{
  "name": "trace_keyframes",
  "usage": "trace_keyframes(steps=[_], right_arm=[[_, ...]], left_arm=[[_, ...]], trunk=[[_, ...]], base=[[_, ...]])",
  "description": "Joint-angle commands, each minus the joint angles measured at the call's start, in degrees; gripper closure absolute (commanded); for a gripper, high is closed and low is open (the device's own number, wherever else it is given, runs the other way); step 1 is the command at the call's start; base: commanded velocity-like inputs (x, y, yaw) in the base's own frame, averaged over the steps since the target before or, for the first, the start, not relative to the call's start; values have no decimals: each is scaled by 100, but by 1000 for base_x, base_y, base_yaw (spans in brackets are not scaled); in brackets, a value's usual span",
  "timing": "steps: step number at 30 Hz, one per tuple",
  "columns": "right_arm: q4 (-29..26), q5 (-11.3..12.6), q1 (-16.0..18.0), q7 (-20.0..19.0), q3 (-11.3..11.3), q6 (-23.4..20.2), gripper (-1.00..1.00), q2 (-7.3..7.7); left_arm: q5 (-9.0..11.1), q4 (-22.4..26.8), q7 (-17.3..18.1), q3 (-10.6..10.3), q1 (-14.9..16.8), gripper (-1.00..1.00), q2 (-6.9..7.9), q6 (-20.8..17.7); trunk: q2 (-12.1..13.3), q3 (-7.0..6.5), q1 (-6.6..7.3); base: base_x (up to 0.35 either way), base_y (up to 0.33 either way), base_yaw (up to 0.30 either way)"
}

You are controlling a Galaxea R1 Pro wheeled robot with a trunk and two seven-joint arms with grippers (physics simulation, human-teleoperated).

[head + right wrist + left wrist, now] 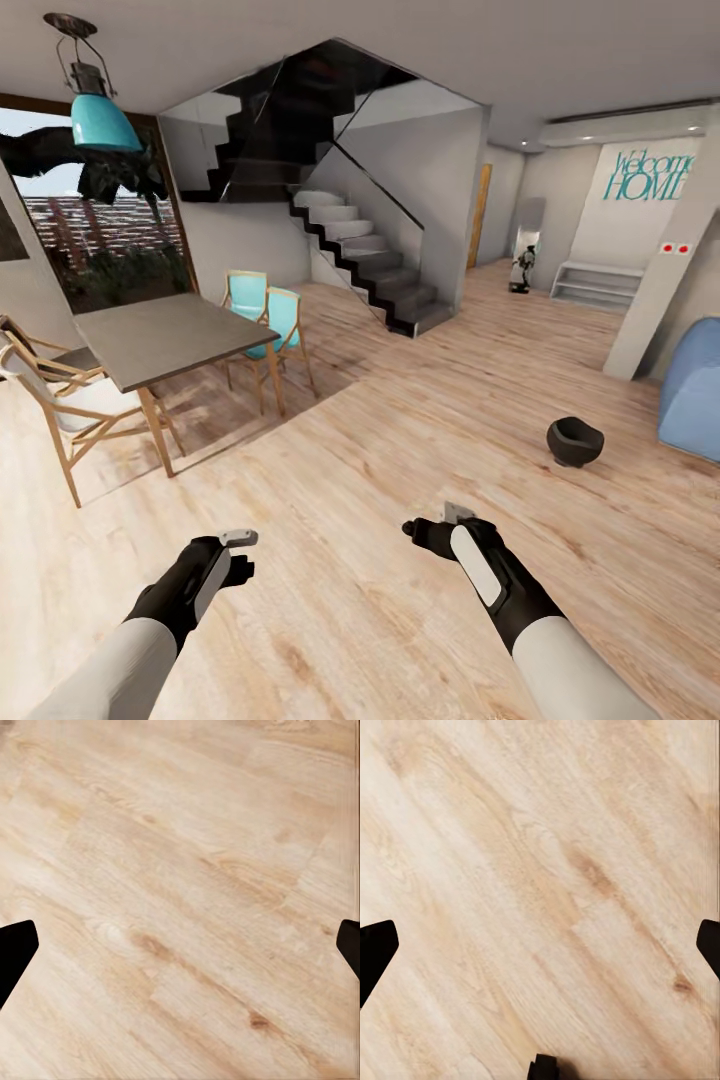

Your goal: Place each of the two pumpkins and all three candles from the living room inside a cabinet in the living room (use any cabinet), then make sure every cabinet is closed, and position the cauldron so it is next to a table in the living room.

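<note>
On the left of the head view stands a grey dining worktop (pixel 165 338) with wooden chairs, 2 of them with teal seats (pixel 268 305). It is tall and opaque, so I judge it is not the low glass one the task means, and parking the cauldron there would be a mistake. Further along, dark stairs (pixel 370 255) climb behind the open wooden floor (pixel 350 480).

Low in the frame, the left claw (pixel 236 555) hangs over bare boards; in its wrist view the 2 dark fingertips (pixel 375 949) sit wide apart with nothing between them, so it is spread and empty. The right claw (pixel 432 528) is the same, its fingertips (pixel 16 945) parted over plain floor.

Right of that, the black cauldron (pixel 575 441) rests on the floor, well apart from both arms and near a blue seat (pixel 692 390).

Risks, as I judge them: rolling forward could clip the chairs or nudge the round pot away. A 1-sided pinch on its rim may let it tip or slip. No pumpkins, candles or cabinet appear here, so heading off blind could waste travel.
</note>
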State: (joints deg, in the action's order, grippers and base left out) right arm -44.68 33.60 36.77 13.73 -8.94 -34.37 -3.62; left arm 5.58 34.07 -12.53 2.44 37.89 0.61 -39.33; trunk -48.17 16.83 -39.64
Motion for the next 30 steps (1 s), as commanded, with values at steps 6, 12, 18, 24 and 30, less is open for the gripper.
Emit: trace_keyframes(steps=[6,12,18,24,30], right_arm=[[-5,59,5,58,-13,-11,-100,1],[-5,59,5,59,-17,-8,-100,1],[-5,59,5,59,-19,-8,-100,1],[-5,59,5,59,-20,-8,-100,1],[-5,59,5,59,-20,0,-100,1]], left_arm=[[61,12,-39,2,-1,-100,1,-28],[65,12,-39,2,0,-100,0,-29],[66,12,-39,2,1,-100,0,-29],[66,12,-39,2,1,-100,0,-29],[66,12,-39,2,-1,-100,0,-28]], trunk=[[-6,8,-1],[-6,8,-1],[-6,8,-1],[-6,8,-1],[-6,8,-1]], base=[[48,0,-288],[211,29,-288],[309,92,-288],[318,97,-288],[318,97,-288]])
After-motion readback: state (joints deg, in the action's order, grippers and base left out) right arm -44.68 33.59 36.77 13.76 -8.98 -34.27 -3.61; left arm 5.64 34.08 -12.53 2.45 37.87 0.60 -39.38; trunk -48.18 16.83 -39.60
